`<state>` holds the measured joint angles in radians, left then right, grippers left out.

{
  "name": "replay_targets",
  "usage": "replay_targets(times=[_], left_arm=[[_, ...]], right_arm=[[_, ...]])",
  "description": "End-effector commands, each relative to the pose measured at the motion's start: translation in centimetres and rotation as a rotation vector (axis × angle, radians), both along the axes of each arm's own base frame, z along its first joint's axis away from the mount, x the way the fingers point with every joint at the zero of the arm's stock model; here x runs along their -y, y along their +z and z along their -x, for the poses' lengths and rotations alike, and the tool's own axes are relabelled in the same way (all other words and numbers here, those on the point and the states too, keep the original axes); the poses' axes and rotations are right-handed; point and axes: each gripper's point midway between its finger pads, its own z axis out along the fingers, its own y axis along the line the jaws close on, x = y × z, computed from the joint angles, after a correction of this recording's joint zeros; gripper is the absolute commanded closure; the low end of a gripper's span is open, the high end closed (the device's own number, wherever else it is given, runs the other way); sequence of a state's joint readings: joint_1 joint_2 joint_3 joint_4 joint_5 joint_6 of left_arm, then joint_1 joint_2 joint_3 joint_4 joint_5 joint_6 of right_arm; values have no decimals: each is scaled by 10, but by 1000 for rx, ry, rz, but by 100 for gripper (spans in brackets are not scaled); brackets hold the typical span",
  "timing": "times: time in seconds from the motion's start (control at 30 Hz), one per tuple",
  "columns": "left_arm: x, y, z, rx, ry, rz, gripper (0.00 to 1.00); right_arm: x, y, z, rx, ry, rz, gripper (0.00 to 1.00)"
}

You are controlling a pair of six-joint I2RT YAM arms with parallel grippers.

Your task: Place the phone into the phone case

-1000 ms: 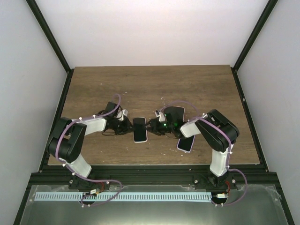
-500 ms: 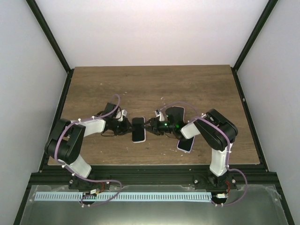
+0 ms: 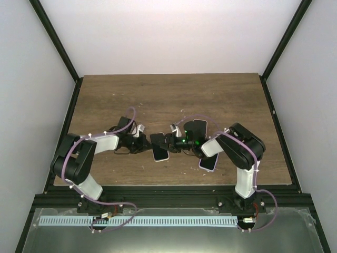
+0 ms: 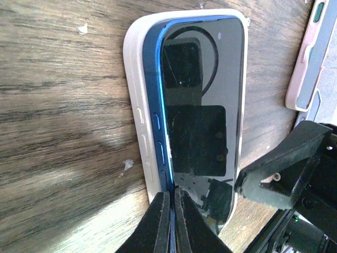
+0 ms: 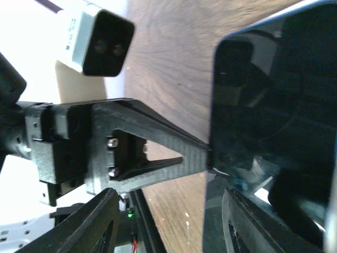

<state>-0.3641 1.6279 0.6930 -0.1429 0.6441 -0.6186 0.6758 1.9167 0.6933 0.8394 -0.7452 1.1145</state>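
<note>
L gripper (image 4: 171, 205) jaws together, tips at phone (image 4: 202, 105) long edge | R gripper (image 5: 166, 213) jaws apart, phone just ahead

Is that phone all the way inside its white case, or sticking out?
Partly in. In the left wrist view the phone shows its blue side above the wall of the white case along one long edge.

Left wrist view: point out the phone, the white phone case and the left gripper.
phone (image 4: 202, 121): left wrist view, middle of its dark screen.
white phone case (image 4: 136, 105): left wrist view, its long side wall.
left gripper (image 4: 171, 200): left wrist view, between its closed fingertips.
</note>
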Motion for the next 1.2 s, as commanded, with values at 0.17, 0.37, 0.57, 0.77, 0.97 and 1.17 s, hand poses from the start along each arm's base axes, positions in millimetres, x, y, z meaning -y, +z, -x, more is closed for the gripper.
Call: replay_targets(times=[0.17,0.37,0.57,0.77,0.97,1.17], left_arm=[[-10,-6,6,-61,46,41,79],[-18,-1,-2,-31,62,39,73],[-16,-1,-3,-28,50,55,77],[-22,-16,6,-72,56,14,91],[-39,-25,9,-109,95,-4,96],[-44,-29,16,-143,124,-3,95]], right_arm=[[32,-26,-23,85,-114,369,56],[33,-39,-29,75,-116,435,57],[18,-50,-27,62,-77,460,56],[-7,-44,-18,23,-30,334,54],[-28,-6,-20,44,-1,161,53],[-37,17,-10,0,41,2,53]])
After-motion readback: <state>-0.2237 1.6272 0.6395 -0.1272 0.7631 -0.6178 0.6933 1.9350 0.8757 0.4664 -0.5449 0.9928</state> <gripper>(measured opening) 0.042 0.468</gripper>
